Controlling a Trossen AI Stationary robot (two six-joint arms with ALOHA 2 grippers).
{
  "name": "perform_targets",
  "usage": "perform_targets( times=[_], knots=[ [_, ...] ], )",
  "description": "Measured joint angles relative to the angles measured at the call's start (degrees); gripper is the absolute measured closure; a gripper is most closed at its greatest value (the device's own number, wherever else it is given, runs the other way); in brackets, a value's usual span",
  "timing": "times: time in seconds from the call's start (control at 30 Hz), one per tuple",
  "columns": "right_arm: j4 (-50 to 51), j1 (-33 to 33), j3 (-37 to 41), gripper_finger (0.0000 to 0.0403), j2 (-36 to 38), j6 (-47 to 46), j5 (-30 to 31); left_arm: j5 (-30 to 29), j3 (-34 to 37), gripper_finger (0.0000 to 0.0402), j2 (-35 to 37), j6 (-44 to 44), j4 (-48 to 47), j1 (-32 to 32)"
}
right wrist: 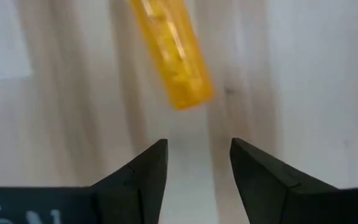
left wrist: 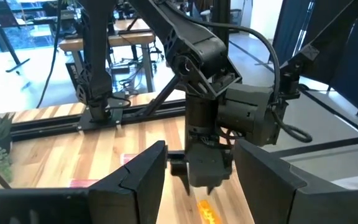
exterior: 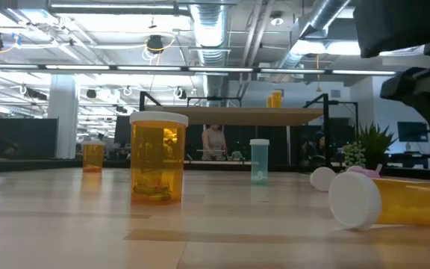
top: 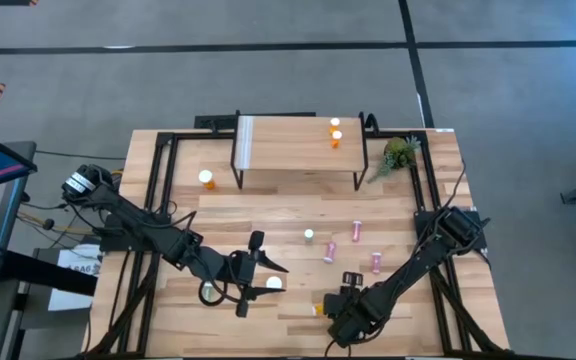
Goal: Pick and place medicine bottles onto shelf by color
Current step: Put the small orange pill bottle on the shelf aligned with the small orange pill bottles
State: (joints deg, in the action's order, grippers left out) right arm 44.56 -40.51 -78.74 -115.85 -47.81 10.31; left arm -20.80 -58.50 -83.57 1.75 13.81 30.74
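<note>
Nearest the low camera, an orange bottle [exterior: 394, 203] lies on its side on the wooden surface [exterior: 66, 224], white cap forward; a larger orange bottle [exterior: 157, 157] stands upright, a pale green bottle [exterior: 259, 161] farther back.

From above, the shelf [top: 288, 150] carries two orange bottles [top: 335, 133] at its right end — pink bottles [top: 356, 231] lie mid-surface.

Left wrist view: the left fingers [left wrist: 138, 180] stand released, empty.

Right wrist view: the right fingers [right wrist: 148, 168] are parted, just short of the lying bottle, not touching.
</note>
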Motion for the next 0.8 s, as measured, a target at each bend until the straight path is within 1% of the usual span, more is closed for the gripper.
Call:
perform_targets(
  times=[0.17,0.5,0.8],
  knots=[
    [1.1,0.7,-1.2,0.0197,0.0,4.0,1.6,0.0,0.0,0.0221,0.0,0.9,-0.8,0.0],
    [-4.2,2.6,-1.4,0.0188,0.0,12.6,1.5,0.0,1.0,0.0221,0.0,1.4,-0.5,0.0],
    [-6.8,3.2,-1.4,0.0188,0.0,14.3,0.1,-0.1,1.6,0.0221,0.0,2.1,-0.2,0.0]
  ],
)
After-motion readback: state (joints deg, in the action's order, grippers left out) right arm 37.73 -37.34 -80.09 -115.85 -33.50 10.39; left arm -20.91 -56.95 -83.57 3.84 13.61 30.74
